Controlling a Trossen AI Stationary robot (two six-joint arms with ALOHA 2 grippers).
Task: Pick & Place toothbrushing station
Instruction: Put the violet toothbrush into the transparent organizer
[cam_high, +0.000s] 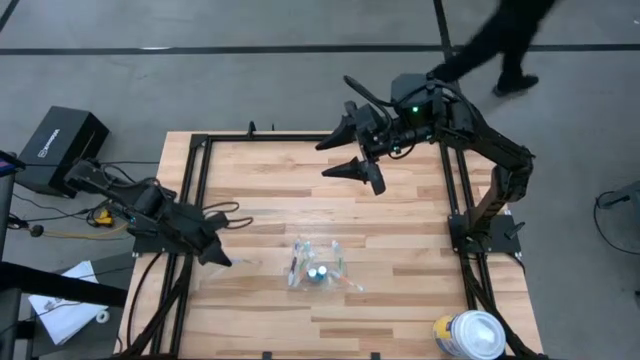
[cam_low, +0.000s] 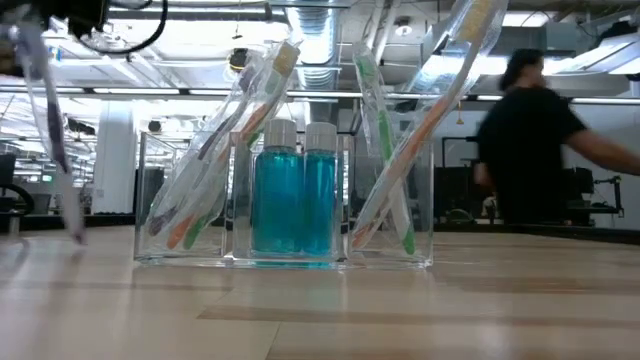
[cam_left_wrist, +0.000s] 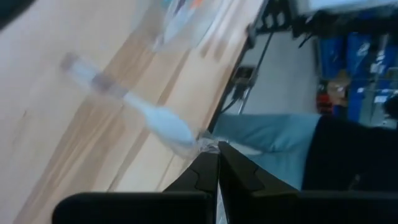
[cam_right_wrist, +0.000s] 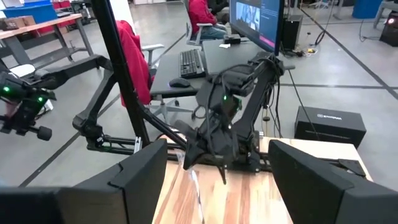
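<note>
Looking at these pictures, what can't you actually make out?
- High view: the see-through holder is too small to count its brushes or tubes.
- Left wrist view: motion blur smears the wrapped toothbrush pinched by the left gripper.
- Low view: the table's far side is partly hidden behind the holder.
- High view: the white-lidded canister is cut off by the bottom edge.
- Right gripper: open, empty.

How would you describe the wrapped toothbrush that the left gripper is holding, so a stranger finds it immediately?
Start at the wooden table and go to the shut left gripper near its left edge. The clear-wrapped pale toothbrush hangs from it, alone, apart from the see-through plastic holder with its brushes.
</note>
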